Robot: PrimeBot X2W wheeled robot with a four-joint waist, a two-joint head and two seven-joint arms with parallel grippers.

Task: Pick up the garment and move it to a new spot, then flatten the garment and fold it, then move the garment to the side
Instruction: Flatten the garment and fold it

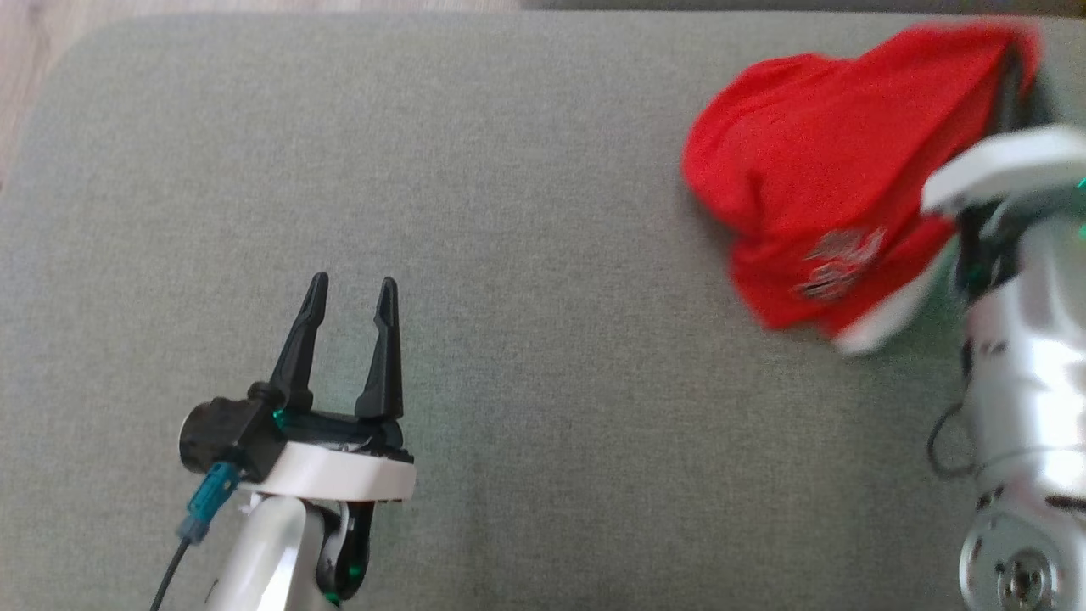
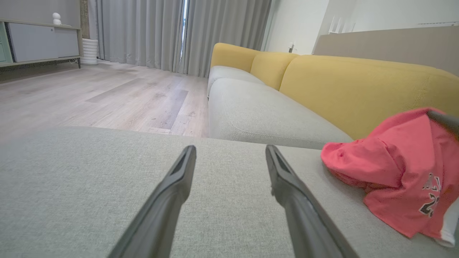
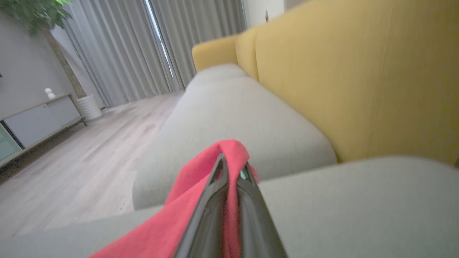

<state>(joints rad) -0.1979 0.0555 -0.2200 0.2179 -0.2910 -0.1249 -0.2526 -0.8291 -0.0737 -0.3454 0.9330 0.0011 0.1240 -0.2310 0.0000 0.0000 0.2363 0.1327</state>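
Garment is pinched by the right gripper (likely for carrying off); left gripper rests with jaws wide.

Left gripper: two long black tapered fingers, white cuff just behind them, teal plug and dark cable off its side. Right forearm gleams silver.
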